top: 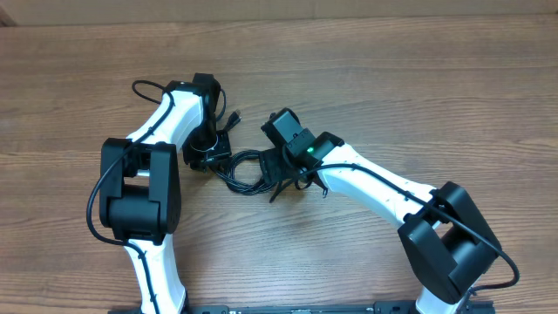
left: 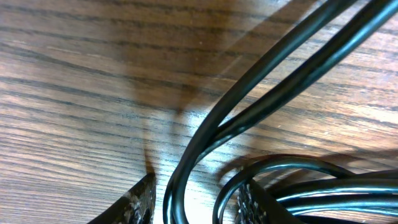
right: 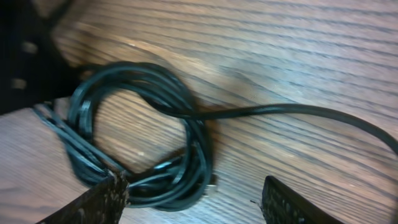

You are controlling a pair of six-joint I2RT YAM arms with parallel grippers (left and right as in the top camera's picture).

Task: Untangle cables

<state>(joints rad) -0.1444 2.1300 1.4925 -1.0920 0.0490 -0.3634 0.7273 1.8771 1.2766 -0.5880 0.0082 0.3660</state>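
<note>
The cables [top: 245,171] lie as a small coil of thin black cords on the wooden table between my two grippers. My left gripper [top: 212,148] is down at the coil's left edge. In the left wrist view its fingers [left: 196,202] are open and straddle two cable strands [left: 205,137], with wood showing between fingers and cords. My right gripper [top: 283,174] is at the coil's right edge. In the right wrist view it [right: 196,202] is wide open and empty above the coil [right: 143,130]. One strand [right: 298,112] trails off right, and a silver-tipped plug [right: 214,180] shows.
The wooden table [top: 418,78] extends all around. A loose cable end [top: 235,118] sticks out beside the left wrist. Both white arms reach in from the near edge, with their own thick black wires along them.
</note>
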